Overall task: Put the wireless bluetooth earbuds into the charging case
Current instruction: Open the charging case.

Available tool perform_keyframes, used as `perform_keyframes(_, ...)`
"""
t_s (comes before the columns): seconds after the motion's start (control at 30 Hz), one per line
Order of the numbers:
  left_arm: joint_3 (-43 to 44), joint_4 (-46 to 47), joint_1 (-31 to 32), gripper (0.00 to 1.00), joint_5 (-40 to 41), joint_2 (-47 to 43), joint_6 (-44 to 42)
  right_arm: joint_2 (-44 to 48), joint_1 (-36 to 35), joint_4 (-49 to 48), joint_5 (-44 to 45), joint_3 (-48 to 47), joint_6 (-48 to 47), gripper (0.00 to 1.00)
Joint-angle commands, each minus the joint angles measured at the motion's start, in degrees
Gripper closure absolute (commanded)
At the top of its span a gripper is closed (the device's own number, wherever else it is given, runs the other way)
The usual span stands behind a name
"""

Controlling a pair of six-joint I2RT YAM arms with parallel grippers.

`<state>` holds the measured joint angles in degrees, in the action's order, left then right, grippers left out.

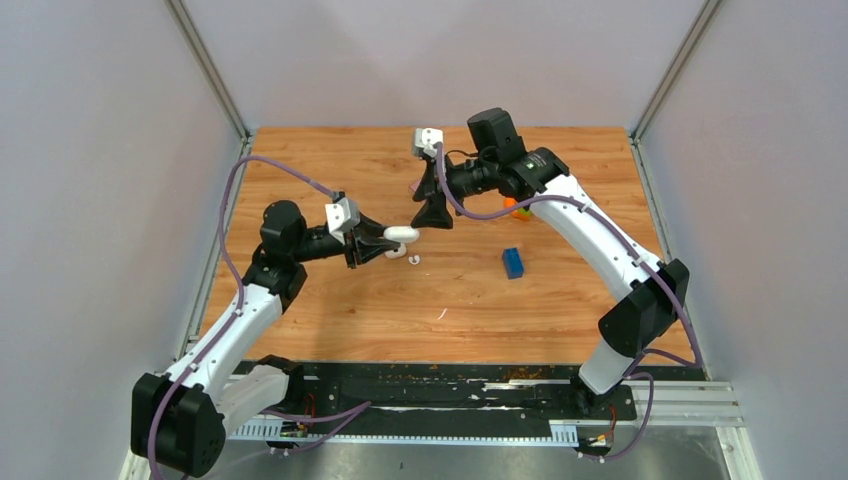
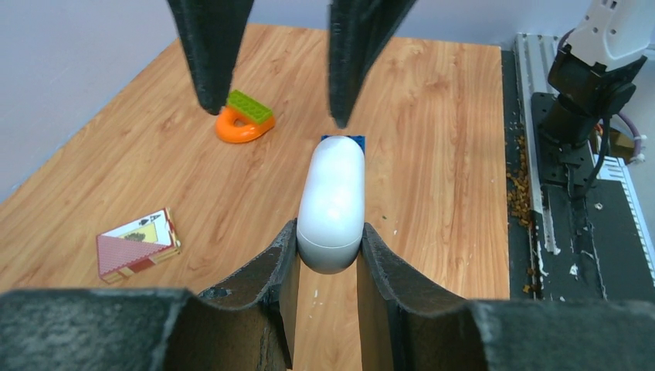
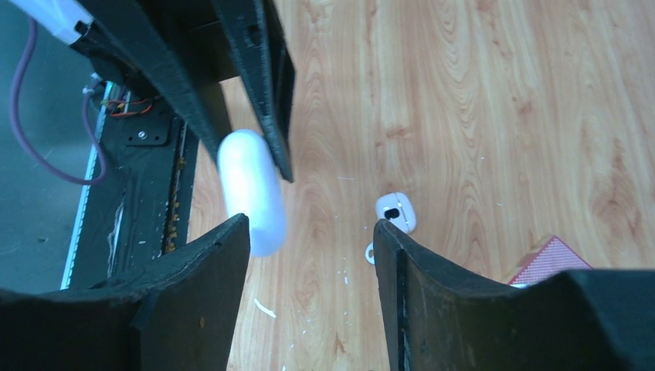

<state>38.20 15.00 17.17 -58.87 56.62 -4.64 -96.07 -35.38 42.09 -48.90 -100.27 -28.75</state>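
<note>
Left tool [image 2: 327,246] grips charging case [image 2: 332,182] | wooden table [image 1: 330,320] | pale walls [image 1: 420,60]

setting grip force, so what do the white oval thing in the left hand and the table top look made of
White oval thing: probably hard plastic, smooth and semi-gloss, going by soft highlights on its rounded top and no texture. Table top: wood or wood-look laminate, satin; grain pattern shows, which I cannot tell.

No legible text, label, brand, number anywhere; print on card [image 2: 137,246] unreadable.
</note>
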Motion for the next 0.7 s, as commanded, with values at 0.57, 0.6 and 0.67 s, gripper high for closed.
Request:
perform_keyframes(0.57,1.1,9.2,1.0,1.0,-0.5,-0.9,8.8,-2.0,-0.1,0.6,-3.5,-2.1,1.3,0.35)
perform_keyframes(0.6,1.2,8.7,1.0,1.0,-0.9,-0.8,7.8,-2.1,0.4,-0.3,-3.6,-2.2,2.8,0.35)
perform_keyframes(0.67,1.3,7.6,1.1,1.0,-1.7,-0.7,5.8,-2.5,1.3,-2.3,-4.2,-2.7,6.0,0.35)
